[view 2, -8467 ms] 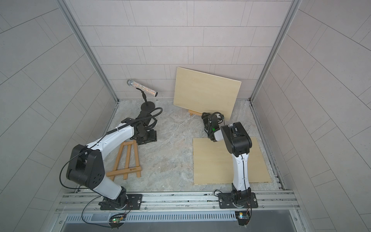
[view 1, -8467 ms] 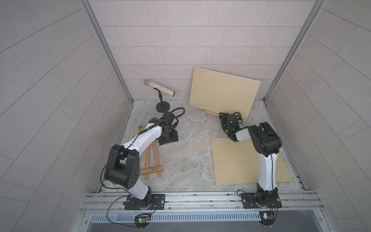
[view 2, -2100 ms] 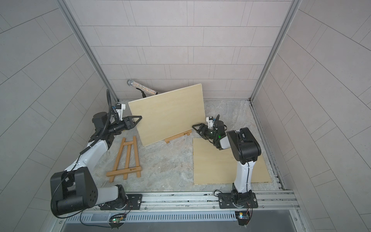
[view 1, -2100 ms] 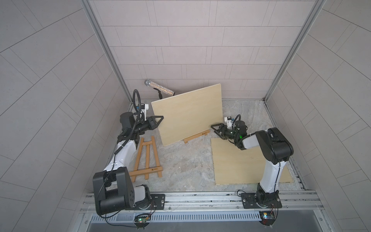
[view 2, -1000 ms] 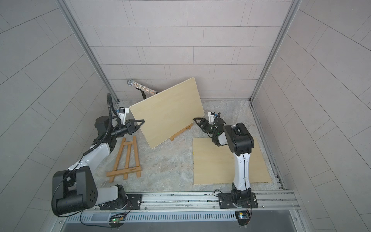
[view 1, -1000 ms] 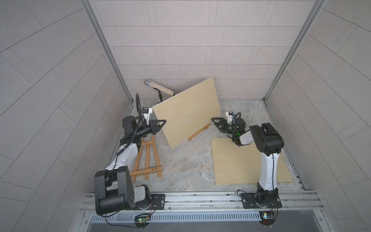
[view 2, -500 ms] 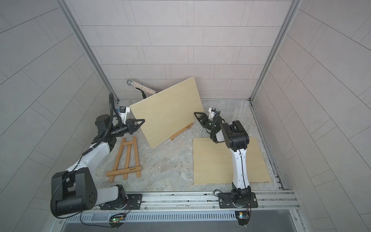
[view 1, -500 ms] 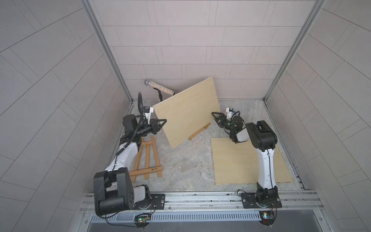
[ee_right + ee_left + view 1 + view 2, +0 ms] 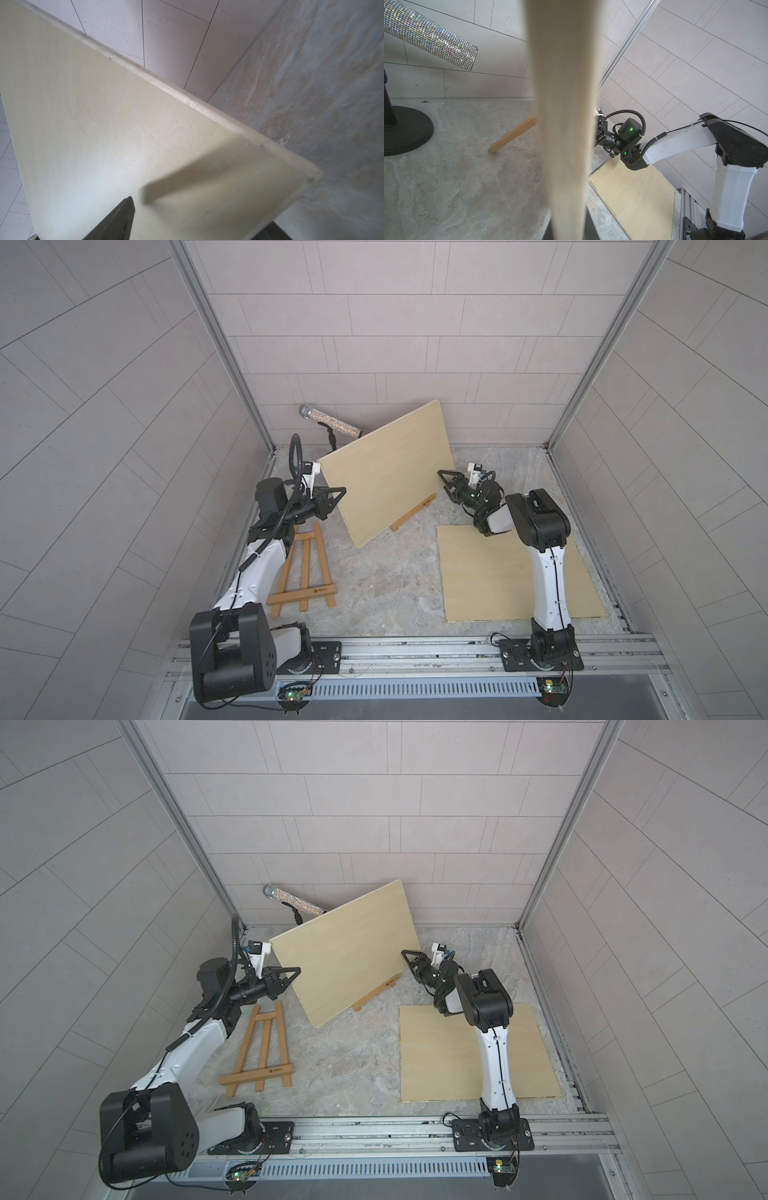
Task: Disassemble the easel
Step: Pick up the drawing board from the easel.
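Note:
A large pale wooden board stands tilted in the middle of the floor. My left gripper is shut on its left edge; the left wrist view shows the board edge-on between dark fingers. My right gripper is open at the board's right edge, and in the right wrist view the board's corner lies between its spread fingers. An easel's ledge pokes out under the board. One leg shows; the rest is hidden.
A second small easel lies flat by the left arm. Another board lies flat at the right, under the right arm. A glittery microphone on a black stand is at the back left.
The board has been carried from the back wall leftward and tilted steeply, the easel ledge moving with it. Over the last second it barely moved; the right gripper shifted slightly toward the back.

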`<state>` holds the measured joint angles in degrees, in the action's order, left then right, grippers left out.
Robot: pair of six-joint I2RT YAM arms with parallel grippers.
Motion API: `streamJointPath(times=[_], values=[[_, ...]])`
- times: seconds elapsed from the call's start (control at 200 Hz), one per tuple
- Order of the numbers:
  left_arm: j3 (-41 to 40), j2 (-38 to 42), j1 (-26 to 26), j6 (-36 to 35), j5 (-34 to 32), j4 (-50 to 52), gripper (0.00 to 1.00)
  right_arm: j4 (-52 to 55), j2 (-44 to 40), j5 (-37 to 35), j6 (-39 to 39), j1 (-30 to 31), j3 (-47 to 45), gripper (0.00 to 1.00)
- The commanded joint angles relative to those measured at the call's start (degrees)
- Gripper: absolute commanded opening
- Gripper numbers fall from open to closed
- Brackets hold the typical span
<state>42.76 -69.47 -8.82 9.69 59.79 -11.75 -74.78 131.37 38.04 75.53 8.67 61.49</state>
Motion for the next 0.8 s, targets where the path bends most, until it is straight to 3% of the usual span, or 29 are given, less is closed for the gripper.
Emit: streamJointPath(times=[0.0,0.796], values=[[-0.8,0.9,-0.2,-3.1,-5.9,4.3,0.0,-5.9,-3.7,-0.8,0.5,0.0,2.1,0.84],[4.3,0.8,1.5,-0.4,-7.5,0.7,0.0,-6.8,-8.9,-2.1,2.4,0.0,3.8,0.83]])
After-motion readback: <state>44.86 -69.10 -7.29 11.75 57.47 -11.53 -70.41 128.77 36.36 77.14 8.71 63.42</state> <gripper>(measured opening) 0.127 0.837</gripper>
